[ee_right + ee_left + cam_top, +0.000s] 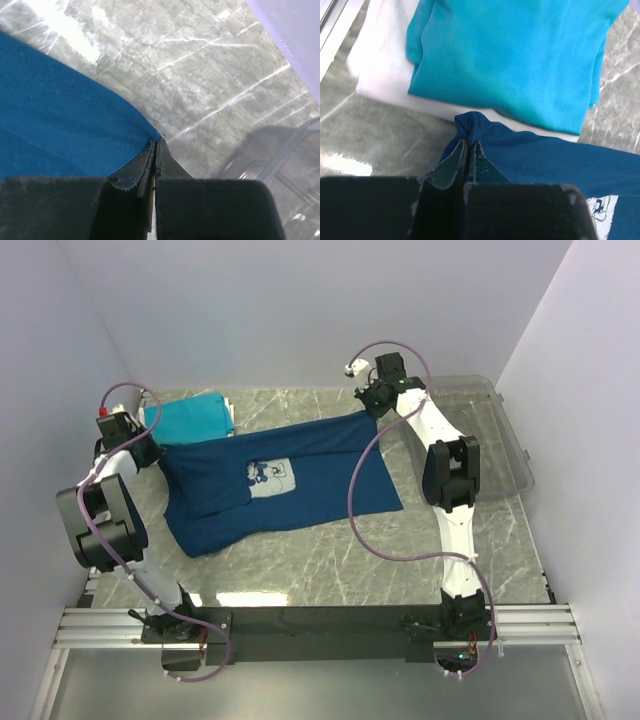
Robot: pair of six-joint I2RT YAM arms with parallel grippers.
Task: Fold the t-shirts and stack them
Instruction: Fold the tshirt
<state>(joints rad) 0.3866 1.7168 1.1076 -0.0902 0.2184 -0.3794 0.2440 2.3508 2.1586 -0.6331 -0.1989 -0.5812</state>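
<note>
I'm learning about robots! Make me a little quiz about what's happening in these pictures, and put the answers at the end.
1. True or false: the teal t-shirt lies on top of the white t-shirt.
2. Pick one: what is the left gripper pinching? A) the teal t-shirt B) the navy t-shirt C) nothing at all
3. Count: how many grippers are holding the navy t-shirt?

Key
1. True.
2. B. Its jaws are shut on a bunched corner of the navy cloth.
3. Two. The right gripper is shut on an edge of it too.
</note>
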